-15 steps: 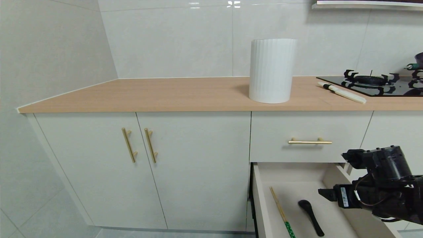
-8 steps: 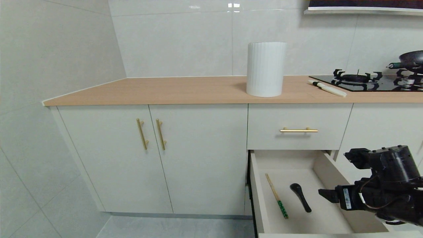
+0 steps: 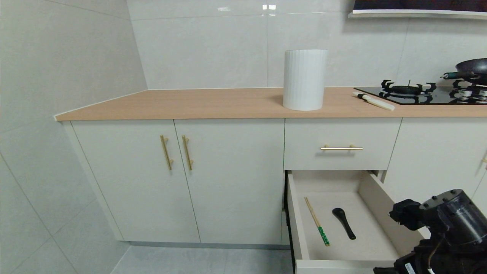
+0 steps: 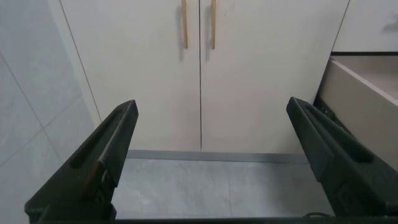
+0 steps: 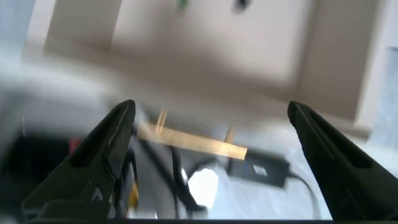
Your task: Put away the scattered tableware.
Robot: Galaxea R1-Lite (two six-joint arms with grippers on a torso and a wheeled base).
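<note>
Gaping left gripper (image 4: 211, 106): spread wide, nothing held, low before the cabinet doors (image 4: 249, 62) and the grey floor (image 4: 211, 186).
Cabinet doors: shut, with two upright gold handles side by side at the meeting edges.
Countertop (image 3: 190, 103): wood-toned, running along the tiled wall.
Canister (image 3: 304, 80): white, ribbed, upright on the countertop, above the upper drawer's left end.
Upper drawer (image 3: 338, 133): shut, with a level gold handle.
Lower drawer (image 3: 295, 213): pulled well out below the upper one.
Chopsticks (image 3: 316, 227): wooden with green ends, lying lengthwise on the lower drawer's floor, near its left wall.
Spoon (image 3: 343, 223): black, lying in the same drawer just right of the chopsticks, not touching them.
Pale utensil (image 3: 373, 101): lying on the countertop, one end by the hob's edge (kind too small to tell).
Hob (image 3: 418, 98): black glass, with a dark pan (image 3: 470, 67) on the far right burner.
Right gripper (image 5: 210, 106): spread wide, holding nothing, low by the lower drawer's front right corner; blurred gold handle (image 5: 193, 142) beyond the gap.
</note>
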